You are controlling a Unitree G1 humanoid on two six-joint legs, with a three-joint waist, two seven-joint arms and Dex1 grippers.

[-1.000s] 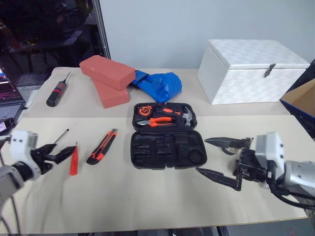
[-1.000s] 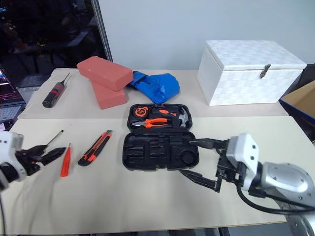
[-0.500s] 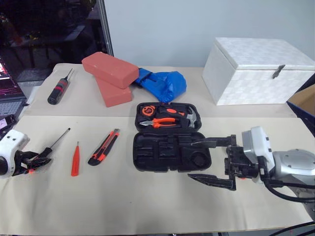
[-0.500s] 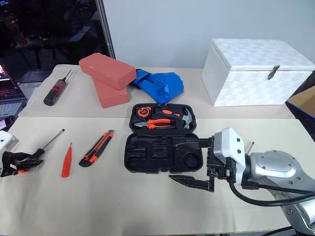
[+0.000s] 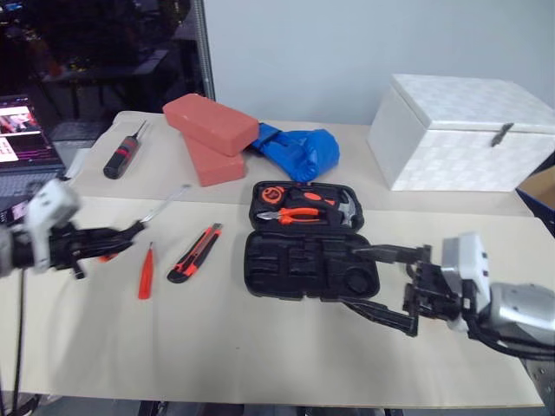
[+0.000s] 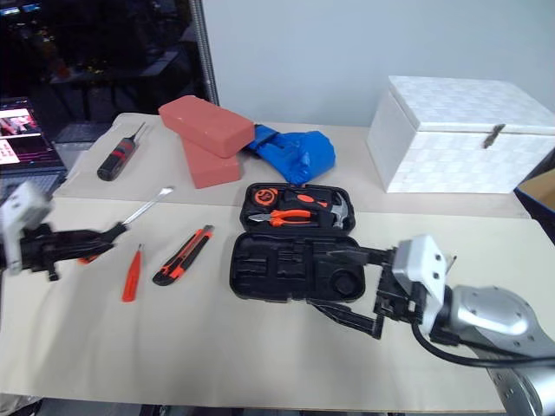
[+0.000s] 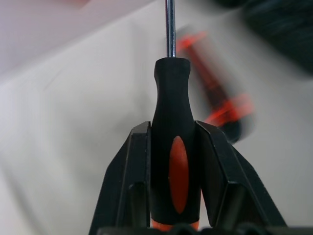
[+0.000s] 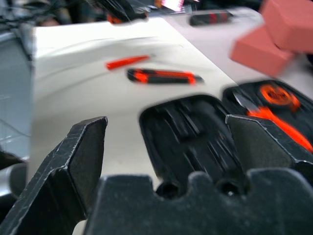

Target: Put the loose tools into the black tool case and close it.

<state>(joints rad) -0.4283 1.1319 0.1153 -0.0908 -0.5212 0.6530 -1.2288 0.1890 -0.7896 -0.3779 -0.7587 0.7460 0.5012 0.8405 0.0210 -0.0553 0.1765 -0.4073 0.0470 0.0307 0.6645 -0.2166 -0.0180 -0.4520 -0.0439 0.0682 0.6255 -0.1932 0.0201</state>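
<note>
left tool (image 7: 171, 142) clamped on an orange-and-black screwdriver (image 7: 170, 147); right tool (image 6: 347, 282) wide apart, empty, beside the black tool case (image 6: 290, 264)

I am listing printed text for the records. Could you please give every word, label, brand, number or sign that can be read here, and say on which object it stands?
No text can be read.
laptop screen: bright pictures, any writing too small to read.
orange tape measure in the black tool case: any marking on its face is too small to read.
white box: woven pattern, no lettering visible.
</note>
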